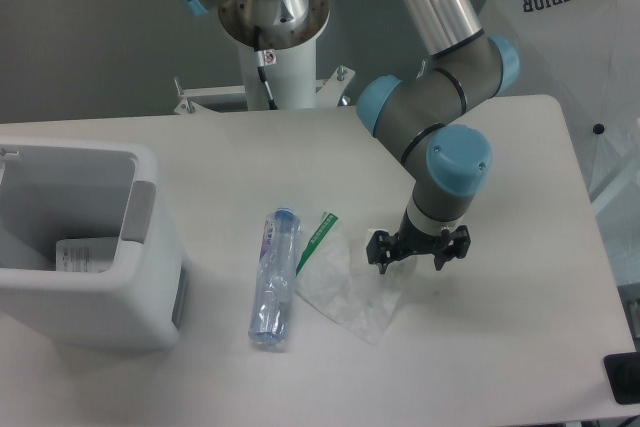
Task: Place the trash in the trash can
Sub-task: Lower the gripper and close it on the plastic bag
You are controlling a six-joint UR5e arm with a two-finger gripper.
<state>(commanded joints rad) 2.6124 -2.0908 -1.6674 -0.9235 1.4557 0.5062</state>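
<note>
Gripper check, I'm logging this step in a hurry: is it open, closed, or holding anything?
Gripper: open, holding nothing, low over the table at the right edge of the plastic bag.

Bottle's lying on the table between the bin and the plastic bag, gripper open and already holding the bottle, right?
Not quite. The gripper is open but holds nothing: it hangs at the right edge of the plastic bag, away from the bottle. The bottle does lie on the table between the bin and the bag, per the fixed camera.
</note>
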